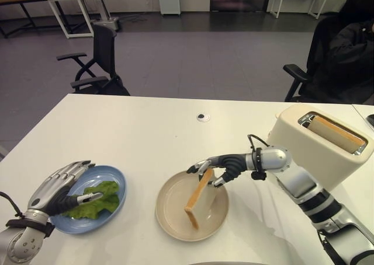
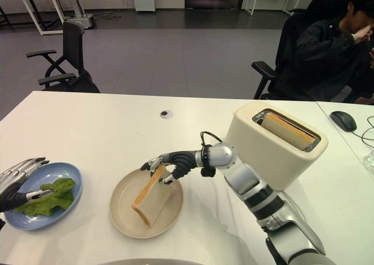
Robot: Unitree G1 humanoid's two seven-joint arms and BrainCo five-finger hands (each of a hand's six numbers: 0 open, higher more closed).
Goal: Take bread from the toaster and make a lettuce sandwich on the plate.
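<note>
A cream toaster (image 1: 318, 142) stands at the right with one bread slice (image 1: 336, 132) in its slot. My right hand (image 1: 213, 168) grips a second bread slice (image 1: 198, 198), holding it tilted on edge, its lower corner on the beige plate (image 1: 169, 221). A green lettuce leaf (image 1: 96, 198) lies in the blue plate (image 1: 114, 174) at the left. My left hand (image 1: 58, 186) rests over the blue plate's near-left rim, fingers stretched open, thumb tip at the lettuce.
A small round black-and-white cap (image 1: 203, 117) sits on the white table (image 1: 146, 136) toward the back. A computer mouse (image 2: 342, 120) lies at the far right. An office chair (image 1: 96, 66) stands behind the table.
</note>
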